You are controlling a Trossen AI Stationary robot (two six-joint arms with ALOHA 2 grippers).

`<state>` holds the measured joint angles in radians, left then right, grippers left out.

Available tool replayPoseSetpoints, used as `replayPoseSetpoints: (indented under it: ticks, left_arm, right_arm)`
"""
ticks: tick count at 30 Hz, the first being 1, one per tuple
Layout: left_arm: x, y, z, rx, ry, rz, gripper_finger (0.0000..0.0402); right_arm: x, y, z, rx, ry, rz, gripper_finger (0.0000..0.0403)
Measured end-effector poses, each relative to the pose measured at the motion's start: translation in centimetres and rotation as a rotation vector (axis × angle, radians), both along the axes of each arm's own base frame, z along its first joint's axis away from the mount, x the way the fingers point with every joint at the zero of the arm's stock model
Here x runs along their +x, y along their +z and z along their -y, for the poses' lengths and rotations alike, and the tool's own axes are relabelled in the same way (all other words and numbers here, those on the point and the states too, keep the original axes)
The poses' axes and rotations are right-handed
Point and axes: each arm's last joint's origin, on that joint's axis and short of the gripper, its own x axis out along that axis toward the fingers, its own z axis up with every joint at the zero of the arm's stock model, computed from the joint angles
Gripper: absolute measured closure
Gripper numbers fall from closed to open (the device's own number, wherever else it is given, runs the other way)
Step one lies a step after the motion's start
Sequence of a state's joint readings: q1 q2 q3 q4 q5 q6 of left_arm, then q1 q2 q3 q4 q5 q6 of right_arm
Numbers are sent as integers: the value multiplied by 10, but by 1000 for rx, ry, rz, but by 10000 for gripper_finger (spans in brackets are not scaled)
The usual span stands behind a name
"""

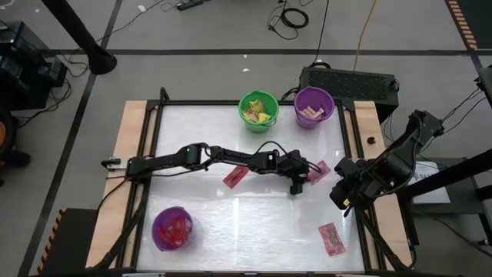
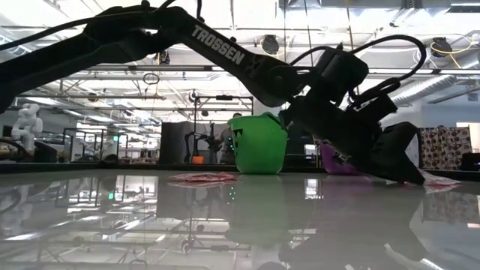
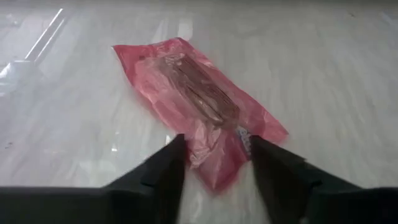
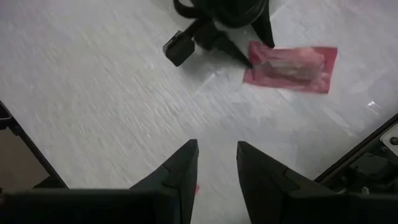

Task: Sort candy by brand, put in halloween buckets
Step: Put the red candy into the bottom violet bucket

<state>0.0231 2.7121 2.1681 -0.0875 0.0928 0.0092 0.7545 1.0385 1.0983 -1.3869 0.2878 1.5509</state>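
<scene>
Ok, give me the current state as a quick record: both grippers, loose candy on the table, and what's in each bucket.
left gripper: mid-table, fingers open around one end of a red packet, not closed on it
right gripper: near the table's right edge, open, holding nothing
loose candy: three red packets; one at the left gripper, a second beside the left arm, a third in the near right corner
green bucket: yellow packets
far purple bucket: tan pieces
near purple bucket: red packets
</scene>
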Motion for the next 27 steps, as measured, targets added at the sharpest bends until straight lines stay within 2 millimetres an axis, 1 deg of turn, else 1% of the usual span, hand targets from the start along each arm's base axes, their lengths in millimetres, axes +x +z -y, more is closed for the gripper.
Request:
replayPoseSetpoints:
  ticks: [3,6,7,8,9,12,15,16,18,19,21,25,27]
  left_arm:
    - [0,-1,0,-17,17,-9,278]
    - [-2,-2,-4,-106,-11,-36,349]
    - [-3,1,-5,-137,-22,-42,372]
    - [-4,4,-6,-172,-29,-57,386]
    - [-5,4,-6,-193,-30,-69,391]
    - [-7,19,-6,-227,-58,-72,393]
    - [-10,40,-4,-217,-94,-58,398]
    - [-10,51,-3,-212,-99,-39,398]
    - [-14,80,-2,-209,-103,-12,398]
    - [-17,97,-2,-206,-103,7,398]
    - [-25,122,1,-203,-102,2,399]
    - [-44,150,13,-205,-109,-92,400]
    - [-57,171,22,-209,-112,-131,400]
  right_arm:
    - [3,-2,-3,-13,4,-12,298]
    - [8,-5,-8,-24,31,-17,298]
    - [10,-6,-10,-28,45,-16,298]
    - [12,-7,-12,-30,57,-15,298]
    - [14,-8,-13,-33,70,-13,298]
    - [21,-12,-21,-39,108,-6,298]
    - [27,-16,-29,-33,139,6,298]
    - [29,-17,-33,-26,150,15,298]
    - [30,-19,-42,-11,175,32,298]
    - [30,-20,-47,-4,192,40,298]
    - [29,-22,-56,4,225,54,298]
    - [22,-27,-72,-14,277,70,298]
    - [16,-27,-78,-19,295,83,298]
